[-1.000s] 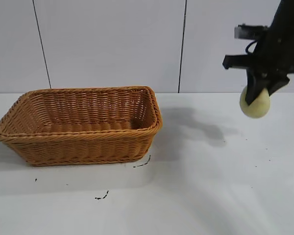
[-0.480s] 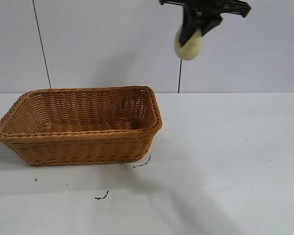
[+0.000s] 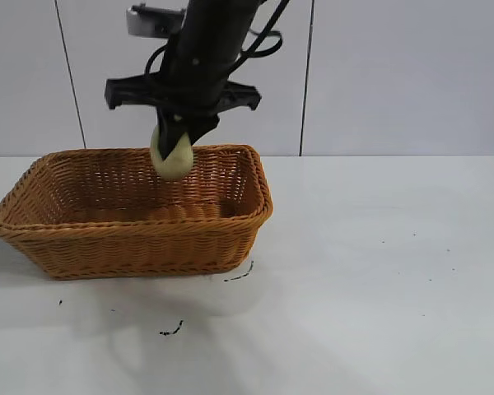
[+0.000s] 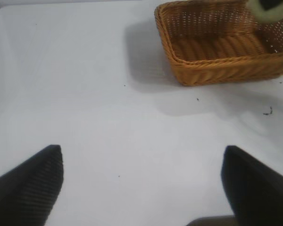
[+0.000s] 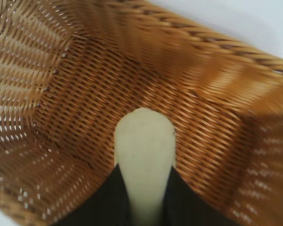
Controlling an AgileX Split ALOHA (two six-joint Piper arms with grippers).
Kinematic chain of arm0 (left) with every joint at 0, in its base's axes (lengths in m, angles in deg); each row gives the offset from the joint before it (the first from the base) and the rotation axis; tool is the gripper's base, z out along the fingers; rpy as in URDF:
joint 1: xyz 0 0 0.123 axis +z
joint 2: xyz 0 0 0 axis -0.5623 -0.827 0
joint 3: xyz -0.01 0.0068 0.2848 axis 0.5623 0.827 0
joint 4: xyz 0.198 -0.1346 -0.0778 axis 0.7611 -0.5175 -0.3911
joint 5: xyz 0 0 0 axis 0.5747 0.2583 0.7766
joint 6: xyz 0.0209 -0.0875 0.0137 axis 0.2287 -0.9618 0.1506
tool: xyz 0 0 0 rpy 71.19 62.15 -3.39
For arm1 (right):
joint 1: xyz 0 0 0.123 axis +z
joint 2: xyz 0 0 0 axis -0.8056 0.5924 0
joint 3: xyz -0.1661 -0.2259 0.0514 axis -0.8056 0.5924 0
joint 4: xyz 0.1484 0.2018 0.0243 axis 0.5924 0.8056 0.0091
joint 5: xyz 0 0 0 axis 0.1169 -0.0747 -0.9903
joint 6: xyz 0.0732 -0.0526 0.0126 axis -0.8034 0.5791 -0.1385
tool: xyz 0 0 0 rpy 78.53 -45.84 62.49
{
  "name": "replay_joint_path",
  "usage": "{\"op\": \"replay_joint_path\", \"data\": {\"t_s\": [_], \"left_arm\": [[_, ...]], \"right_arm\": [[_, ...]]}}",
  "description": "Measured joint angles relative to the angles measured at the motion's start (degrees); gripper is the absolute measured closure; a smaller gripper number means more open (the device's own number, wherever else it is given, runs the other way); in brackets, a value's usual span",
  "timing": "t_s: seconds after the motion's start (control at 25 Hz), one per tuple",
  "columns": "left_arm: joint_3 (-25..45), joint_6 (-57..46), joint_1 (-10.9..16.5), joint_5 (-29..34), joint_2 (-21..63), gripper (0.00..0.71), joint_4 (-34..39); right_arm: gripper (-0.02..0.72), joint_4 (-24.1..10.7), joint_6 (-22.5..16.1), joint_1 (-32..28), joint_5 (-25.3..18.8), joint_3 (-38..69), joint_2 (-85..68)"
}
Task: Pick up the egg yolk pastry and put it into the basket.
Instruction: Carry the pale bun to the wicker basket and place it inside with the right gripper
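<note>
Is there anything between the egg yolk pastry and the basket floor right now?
Nothing visible. The right gripper holds the egg yolk pastry over the open basket, whose woven floor below looks bare in the right wrist view.

A plain white worktop (image 3: 379, 313) carries the scene, reaching back to a pale panelled wall. The orange-brown woven basket (image 3: 132, 239) sits directly on its left part. Small dark specks and squiggly marks (image 3: 171, 331) dot the surface just in front of the basket.
</note>
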Motion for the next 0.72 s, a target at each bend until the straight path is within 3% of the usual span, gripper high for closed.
{"op": "replay_joint_path", "data": {"t_s": [0.2,0.28,0.36,0.48,0.52,0.6,0.72], "left_arm": [[0.0,0.0,0.0,0.0,0.0,0.017,0.0],[0.0,0.0,0.0,0.0,0.0,0.017,0.0],[0.0,0.0,0.0,0.0,0.0,0.017,0.0],[0.0,0.0,0.0,0.0,0.0,0.017,0.0],[0.0,0.0,0.0,0.0,0.0,0.017,0.0],[0.0,0.0,0.0,0.0,0.0,0.017,0.0],[0.0,0.0,0.0,0.0,0.0,0.017,0.0]], "right_arm": [[0.601,-0.1,0.0,0.2,2.0,0.0,3.4],[0.554,-0.1,0.0,0.2,2.0,0.0,3.8],[0.447,-0.1,0.0,0.2,2.1,0.0,3.7],[0.168,-0.1,0.0,0.2,2.1,-0.1,3.4],[0.112,-0.1,0.0,0.2,1.8,-0.1,3.2],[0.045,-0.2,0.0,0.2,1.0,-0.1,2.2],[0.017,-0.7,0.0,-0.1,-0.4,-0.3,-0.2]]}}
